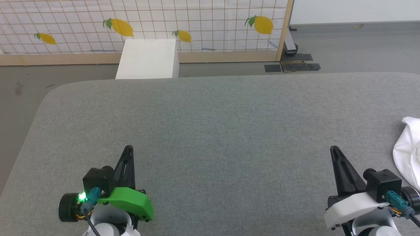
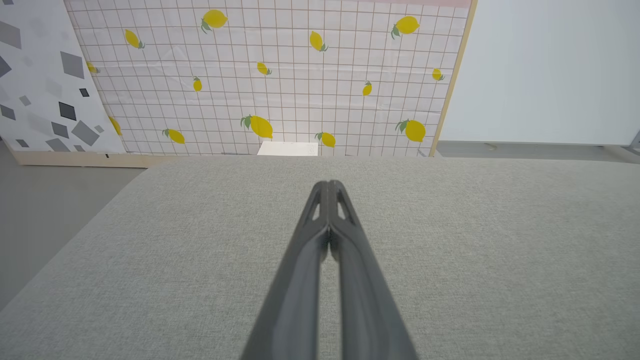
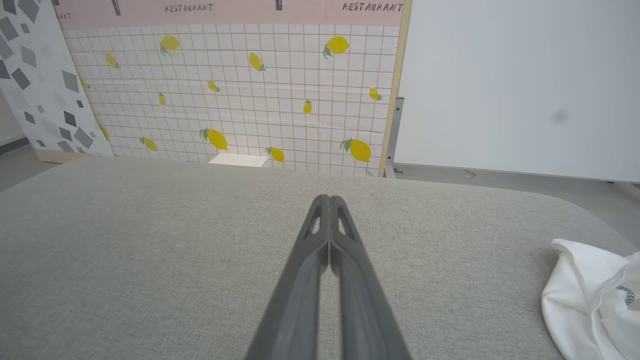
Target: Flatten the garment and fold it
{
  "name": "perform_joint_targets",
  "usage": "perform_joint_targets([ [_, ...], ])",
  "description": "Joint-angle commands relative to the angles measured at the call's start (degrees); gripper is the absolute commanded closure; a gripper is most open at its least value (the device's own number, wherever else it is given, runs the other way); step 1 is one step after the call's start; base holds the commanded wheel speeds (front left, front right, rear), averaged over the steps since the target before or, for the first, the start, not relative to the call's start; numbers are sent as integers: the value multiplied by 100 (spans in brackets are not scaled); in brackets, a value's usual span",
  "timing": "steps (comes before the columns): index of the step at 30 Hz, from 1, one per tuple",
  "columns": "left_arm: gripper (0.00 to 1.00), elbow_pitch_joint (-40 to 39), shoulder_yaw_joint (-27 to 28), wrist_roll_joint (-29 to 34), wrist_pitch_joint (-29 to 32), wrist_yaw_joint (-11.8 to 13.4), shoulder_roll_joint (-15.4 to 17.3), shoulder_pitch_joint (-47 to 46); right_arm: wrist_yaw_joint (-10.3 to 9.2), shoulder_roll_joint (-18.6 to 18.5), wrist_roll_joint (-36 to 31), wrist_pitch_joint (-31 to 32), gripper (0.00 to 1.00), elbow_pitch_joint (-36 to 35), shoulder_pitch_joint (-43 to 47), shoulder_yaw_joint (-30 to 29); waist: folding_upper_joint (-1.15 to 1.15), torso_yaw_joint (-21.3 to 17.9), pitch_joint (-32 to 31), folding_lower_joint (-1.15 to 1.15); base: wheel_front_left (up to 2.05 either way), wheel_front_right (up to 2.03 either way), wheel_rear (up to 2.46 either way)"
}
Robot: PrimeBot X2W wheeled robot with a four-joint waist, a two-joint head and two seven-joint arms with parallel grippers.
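The garment [image 1: 408,150] is a crumpled white heap at the right edge of the grey padded surface [image 1: 223,131], partly cut off by the frame. The right wrist view has the garment [image 3: 590,300] at its lower right, with a bit of dark stitching showing. My right gripper [image 1: 334,149] is shut and empty, hovering to the left of the heap and apart from it; its tips [image 3: 329,200] meet with nothing between them. Far to the left over bare fabric, my left gripper [image 1: 129,148] is also shut and empty, fingers pressed together [image 2: 329,185].
A white box [image 1: 147,59] stands on the floor beyond the surface's far edge, in front of a lemon-patterned screen [image 1: 197,23]. Grey floor lies past the surface's rounded left corner [image 1: 49,95]. The wide middle of the padded surface lies between my two grippers.
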Motion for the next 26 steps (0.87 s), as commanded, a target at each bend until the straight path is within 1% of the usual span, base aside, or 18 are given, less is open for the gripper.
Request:
perform_joint_targets([
  [1,100,-36,29,61,40,35,-11,90,-6,14,-50,47,100,-32,-97,21,0,0,-1,0,0,0,0],
  [26,100,-238,145,427,376,91,-15,158,-9,19,-144,370,100,-91,-158,144,0,-9,-13,0,0,0,0],
])
